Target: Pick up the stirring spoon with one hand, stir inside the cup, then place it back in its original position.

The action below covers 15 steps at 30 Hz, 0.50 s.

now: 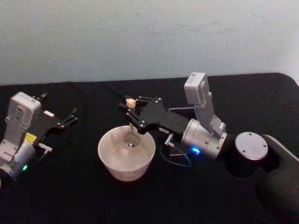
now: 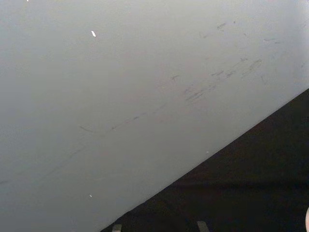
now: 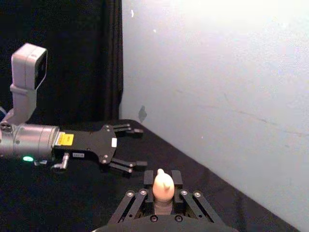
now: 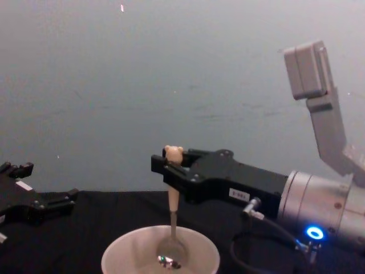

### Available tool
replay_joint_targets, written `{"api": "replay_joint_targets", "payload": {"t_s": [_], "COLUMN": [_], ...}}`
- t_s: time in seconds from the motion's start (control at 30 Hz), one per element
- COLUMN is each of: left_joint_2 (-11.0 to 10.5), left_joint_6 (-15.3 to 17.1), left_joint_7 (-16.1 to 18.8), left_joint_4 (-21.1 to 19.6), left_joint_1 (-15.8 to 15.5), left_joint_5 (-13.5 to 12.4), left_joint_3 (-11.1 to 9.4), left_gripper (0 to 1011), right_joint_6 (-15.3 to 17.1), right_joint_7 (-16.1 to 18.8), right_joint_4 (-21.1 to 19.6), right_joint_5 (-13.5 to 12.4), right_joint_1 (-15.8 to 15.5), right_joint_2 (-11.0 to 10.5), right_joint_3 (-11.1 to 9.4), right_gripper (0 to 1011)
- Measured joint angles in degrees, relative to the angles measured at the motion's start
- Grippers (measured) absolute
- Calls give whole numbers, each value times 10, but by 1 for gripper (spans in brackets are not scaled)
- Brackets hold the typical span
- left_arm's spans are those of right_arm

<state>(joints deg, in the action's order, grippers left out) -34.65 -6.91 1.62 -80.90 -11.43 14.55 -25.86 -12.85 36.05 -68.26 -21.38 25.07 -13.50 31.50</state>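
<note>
- Jaws of the right gripper (image 4: 170, 169) were closed narrow on the cream handle of the stirring spoon (image 4: 172, 212). They gripped it just below the bear head (image 4: 174, 152), which stood clear above the fingers.
- The spoon hung nearly upright. Its thin metal neck ran down past the rim, and its shiny round bowl sat low inside the cup (image 4: 130, 244), near the middle. Whether the bowl touched the bottom could not be told.
- The cup, wide, round and cream-beige, stood on the black worktop (image 1: 70, 196), in front of the robot and a little to the left of centre in the head view.
- The right arm reached in from the robot's right, low across the worktop, with its gripper above the cup. A blue light (image 1: 194, 150) glowed on its silver wrist.
- The left gripper (image 1: 59, 105) was at the left edge of the worktop, well apart from the cup, with its jaws spread wide and holding nothing.
- In the right wrist view, the left gripper showed beyond the bear head, its fingers pointing toward the pale wall (image 1: 140, 37).
- The left wrist view looked onto that wall and a dark strip of the worktop.
</note>
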Motion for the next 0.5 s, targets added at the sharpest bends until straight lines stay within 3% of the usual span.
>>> {"api": "replay_joint_targets", "payload": {"t_s": [0.2,0.5], "left_joint_2": [0,0], "left_joint_6": [0,0], "left_joint_7": [0,0], "left_joint_4": [0,0], "left_joint_1": [0,0], "left_joint_5": [0,0], "left_joint_3": [0,0], "left_gripper": [1001,1001], "right_joint_6": [8,23], "right_joint_7": [-9,-21], "right_joint_4": [-25,-97], "right_joint_5": [-1,-16], "right_joint_1": [-5,-15], "right_joint_2": [-7,-33], "right_joint_3": [-6,-30], "right_gripper": [214,214]}}
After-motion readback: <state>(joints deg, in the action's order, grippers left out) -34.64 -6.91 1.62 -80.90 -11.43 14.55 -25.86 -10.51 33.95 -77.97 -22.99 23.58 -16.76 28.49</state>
